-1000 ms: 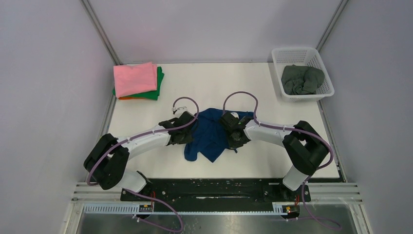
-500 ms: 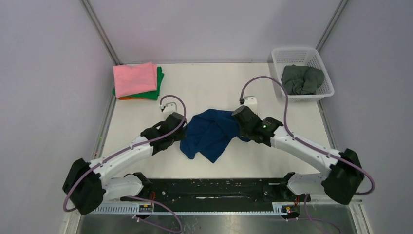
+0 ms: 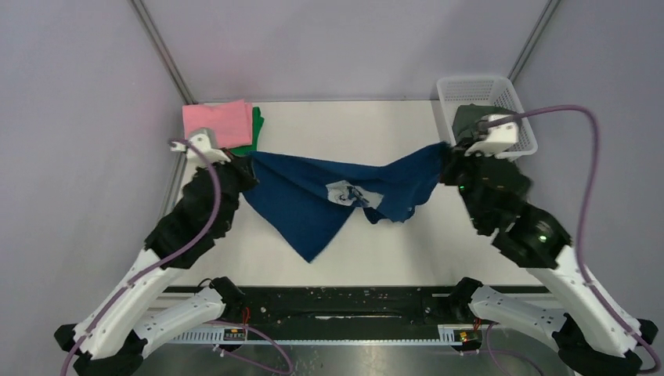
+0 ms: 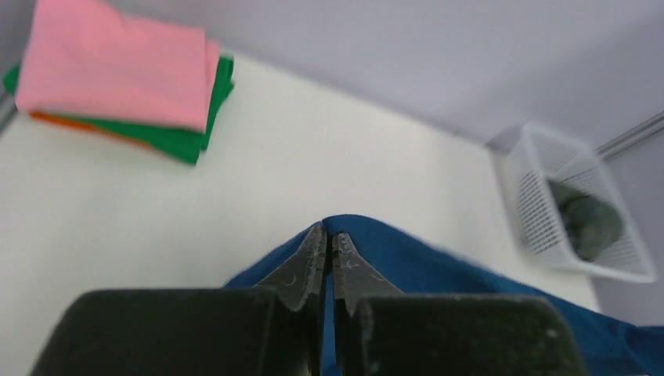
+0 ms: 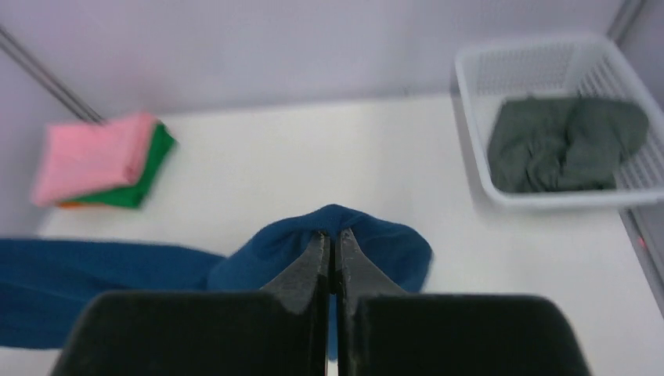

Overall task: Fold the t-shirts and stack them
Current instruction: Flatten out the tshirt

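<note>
The navy blue t-shirt [image 3: 313, 200] hangs stretched between my two grippers above the table, its pale chest print [image 3: 344, 192] showing and a point drooping toward the front. My left gripper [image 3: 244, 171] is shut on its left edge; the cloth shows at the fingertips in the left wrist view [image 4: 327, 232]. My right gripper [image 3: 445, 160] is shut on its right edge, also seen in the right wrist view [image 5: 333, 232]. A folded stack with the pink shirt [image 3: 216, 125] over green [image 3: 255, 137] and orange lies at the back left. The dark grey-green shirt [image 3: 479, 129] lies crumpled in the basket.
The white mesh basket [image 3: 470, 88] stands at the back right corner, close behind my right wrist. Grey walls enclose the table on three sides. The black rail with the arm bases [image 3: 344, 301] runs along the near edge.
Both arms have risen and swung apart, left toward the back left and right toward the basket. The navy shirt went from a crumpled heap on the table to a lifted, stretched sheet.
</note>
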Motion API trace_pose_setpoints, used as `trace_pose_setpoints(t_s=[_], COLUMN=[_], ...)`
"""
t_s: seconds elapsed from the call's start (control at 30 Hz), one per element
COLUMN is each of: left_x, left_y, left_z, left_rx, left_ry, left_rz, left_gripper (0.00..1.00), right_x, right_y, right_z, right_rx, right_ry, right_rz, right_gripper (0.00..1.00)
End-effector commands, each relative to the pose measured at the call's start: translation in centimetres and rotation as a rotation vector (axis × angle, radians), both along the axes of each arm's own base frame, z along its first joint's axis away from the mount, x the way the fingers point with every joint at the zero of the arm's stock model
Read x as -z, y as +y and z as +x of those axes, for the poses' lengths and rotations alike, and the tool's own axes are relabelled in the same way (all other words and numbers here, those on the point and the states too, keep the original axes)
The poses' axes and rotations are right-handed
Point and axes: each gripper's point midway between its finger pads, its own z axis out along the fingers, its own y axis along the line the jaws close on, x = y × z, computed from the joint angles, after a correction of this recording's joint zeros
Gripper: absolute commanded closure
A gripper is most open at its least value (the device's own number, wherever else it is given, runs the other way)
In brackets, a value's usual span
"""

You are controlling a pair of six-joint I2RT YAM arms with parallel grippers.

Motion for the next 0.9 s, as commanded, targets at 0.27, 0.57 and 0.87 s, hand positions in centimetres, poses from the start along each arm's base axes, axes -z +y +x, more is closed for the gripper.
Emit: trace_pose_setpoints(t_s=[0.27,0.57,0.87], left_x=[-22.1,-27.1,-23.6], left_y=[7.9,7.6,5.4], left_z=[-11.4,-14.3,-4.4], left_rx=[0.140,0.259,-0.020], left_ry=[-0.585,-0.711,-0.505], left_rz=[-0.171,-0.176,-0.029], left_gripper=[1.00,1.00,1.00], right_x=[-23.5,-28.8,-26.1], right_y=[-0.3,-0.3,-3.2], right_z=[-12.2,-14.9,-3.9], right_rx=[-0.557,-0.669,-0.124], right_ry=[-0.434,-0.506,-0.454], right_rz=[0.269,0.269,-0.011], right_gripper=[1.00,1.00,1.00])
